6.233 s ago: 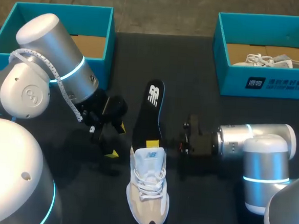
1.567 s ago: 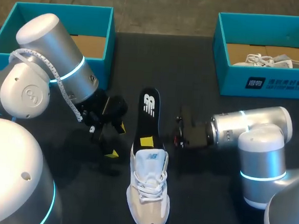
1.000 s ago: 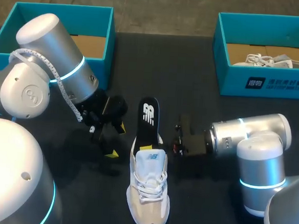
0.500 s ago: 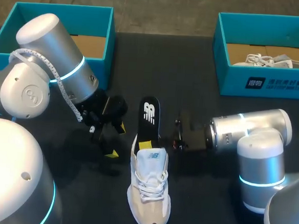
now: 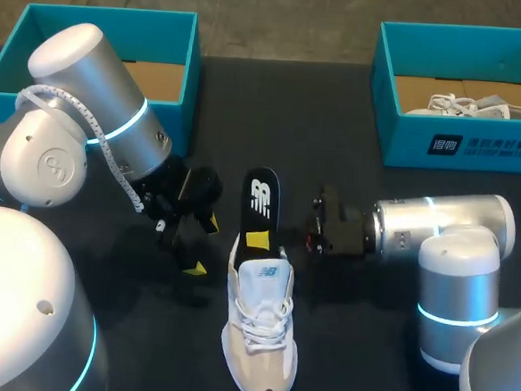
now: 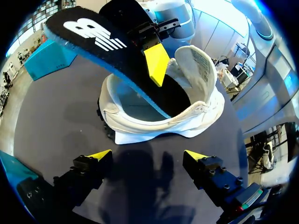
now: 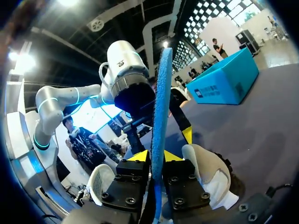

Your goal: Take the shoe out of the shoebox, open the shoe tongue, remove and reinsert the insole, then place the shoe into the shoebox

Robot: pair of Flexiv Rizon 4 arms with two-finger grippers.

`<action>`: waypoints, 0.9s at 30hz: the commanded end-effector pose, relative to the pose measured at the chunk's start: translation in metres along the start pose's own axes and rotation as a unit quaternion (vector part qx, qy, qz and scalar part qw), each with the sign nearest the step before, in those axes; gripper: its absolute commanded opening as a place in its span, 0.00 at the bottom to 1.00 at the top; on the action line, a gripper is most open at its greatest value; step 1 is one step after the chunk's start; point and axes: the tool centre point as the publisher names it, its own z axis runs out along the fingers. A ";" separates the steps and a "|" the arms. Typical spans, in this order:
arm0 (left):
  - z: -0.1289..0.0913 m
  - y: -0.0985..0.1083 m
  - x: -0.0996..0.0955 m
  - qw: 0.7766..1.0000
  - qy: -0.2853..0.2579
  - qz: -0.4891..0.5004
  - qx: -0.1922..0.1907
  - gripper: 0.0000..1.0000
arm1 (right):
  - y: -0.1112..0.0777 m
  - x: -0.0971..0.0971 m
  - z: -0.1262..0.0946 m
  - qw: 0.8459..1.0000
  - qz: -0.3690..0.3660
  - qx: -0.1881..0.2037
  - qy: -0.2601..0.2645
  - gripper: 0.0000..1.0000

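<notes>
A white and beige shoe (image 5: 257, 334) lies on the table's middle, toe toward the near edge. A black insole (image 5: 260, 203) slants up out of its heel opening. My right gripper (image 5: 256, 241) comes in from the right and is shut on the insole just above the collar. In the right wrist view the insole (image 7: 160, 116) stands edge-on, blue underside showing, clamped between the fingers of that gripper (image 7: 156, 157). My left gripper (image 6: 148, 156) stands open a little short of the shoe's heel (image 6: 159, 126), holding nothing. In the left wrist view the insole (image 6: 103, 39) rises over the shoe.
An open teal shoebox (image 5: 178, 29) stands at the back left, partly behind my left arm (image 5: 98, 86). A second teal shoebox (image 5: 461, 142) at the back right holds another pale shoe (image 5: 481, 105). The table (image 5: 335, 147) is dark.
The insole's lower end has slid deeper into the shoe, so less of it sticks out. My right gripper shifted slightly with it. The left arm has stayed still.
</notes>
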 end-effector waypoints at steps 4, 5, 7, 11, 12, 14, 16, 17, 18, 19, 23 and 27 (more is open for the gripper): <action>0.000 0.001 0.001 1.000 -0.001 0.000 0.001 1.00 | -0.003 0.002 0.003 1.000 0.003 -0.007 -0.002 0.00; 0.000 0.001 0.001 1.000 -0.001 0.000 0.001 1.00 | -0.003 0.001 0.005 1.000 0.005 -0.006 -0.001 0.00; 0.000 0.001 0.001 1.000 -0.001 0.000 0.001 1.00 | -0.004 0.000 0.006 1.000 0.008 -0.002 0.001 0.00; 0.000 0.001 0.001 1.000 -0.001 0.000 0.001 1.00 | -0.006 -0.001 0.010 1.000 0.020 0.012 0.004 0.00; 0.000 0.001 0.001 1.000 -0.001 0.000 0.001 1.00 | -0.007 -0.002 0.011 1.000 0.023 0.016 0.006 0.00; 0.000 0.001 0.001 1.000 -0.001 0.000 0.001 1.00 | -0.009 -0.002 0.012 0.999 0.030 0.025 0.006 0.00; 0.000 0.001 0.001 1.000 -0.001 0.000 0.001 1.00 | -0.012 -0.003 0.013 0.999 0.036 0.032 0.008 0.00; 0.000 0.001 0.001 1.000 -0.001 0.000 0.001 1.00 | -0.013 -0.003 0.013 0.999 0.038 0.033 0.008 0.00; 0.000 0.001 0.001 1.000 -0.001 0.000 0.001 1.00 | -0.015 -0.002 0.012 0.999 0.039 0.034 0.008 0.00; 0.000 0.001 0.001 1.000 -0.001 0.000 0.001 1.00 | -0.017 -0.002 0.012 0.998 0.041 0.036 0.008 0.00; 0.000 0.001 0.001 1.000 -0.001 0.000 0.001 1.00 | -0.024 -0.001 0.009 0.998 0.047 0.037 0.007 0.00; 0.000 0.001 0.001 1.000 -0.001 0.000 0.001 1.00 | -0.029 0.002 0.009 0.998 0.054 0.040 0.007 0.00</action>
